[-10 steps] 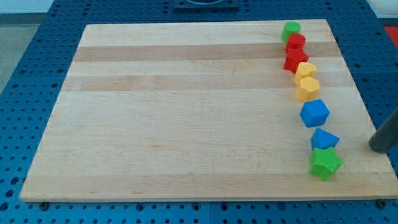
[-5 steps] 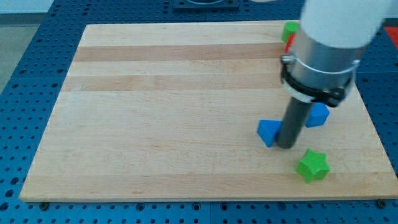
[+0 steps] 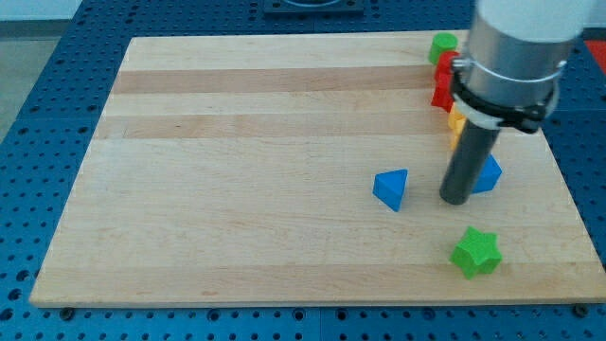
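My tip (image 3: 456, 200) rests on the wooden board (image 3: 265, 170) at the view's right. It stands against the left side of the blue block (image 3: 488, 174), which the rod partly hides. A blue triangular block (image 3: 391, 188) lies apart to the tip's left. A green star block (image 3: 474, 251) sits below the tip. Above, the arm covers much of a column of blocks: a green cylinder (image 3: 441, 44), red blocks (image 3: 442, 83) and a yellow block (image 3: 455, 123) show at its left edge.
The board lies on a blue perforated table (image 3: 38, 123). The arm's white and grey body (image 3: 511, 57) fills the view's top right corner.
The blue triangular block has slid left and up, away from the rod. My tip has moved right and slightly up, to the blue block's side. The green star has stayed put.
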Motion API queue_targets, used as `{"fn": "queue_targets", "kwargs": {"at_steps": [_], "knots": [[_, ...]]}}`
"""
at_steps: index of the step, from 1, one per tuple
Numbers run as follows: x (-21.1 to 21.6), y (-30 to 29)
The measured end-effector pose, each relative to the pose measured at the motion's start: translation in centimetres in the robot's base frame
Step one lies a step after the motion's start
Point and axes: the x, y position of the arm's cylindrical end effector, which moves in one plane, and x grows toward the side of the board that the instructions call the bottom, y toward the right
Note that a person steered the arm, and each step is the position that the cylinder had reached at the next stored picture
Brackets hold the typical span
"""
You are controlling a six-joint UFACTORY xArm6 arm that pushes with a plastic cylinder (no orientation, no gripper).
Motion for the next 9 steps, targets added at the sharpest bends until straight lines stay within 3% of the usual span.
{"fn": "queue_targets", "kwargs": {"at_steps": [1, 2, 3, 4, 6, 7, 8, 9], "knots": [[2.4, -2.0], [2.5, 8.1], [6.2, 13.1], [8.9, 8.3], [6.9, -3.4], [6.1, -3.8], [4.8, 3.0], [0.5, 5.4]]}}
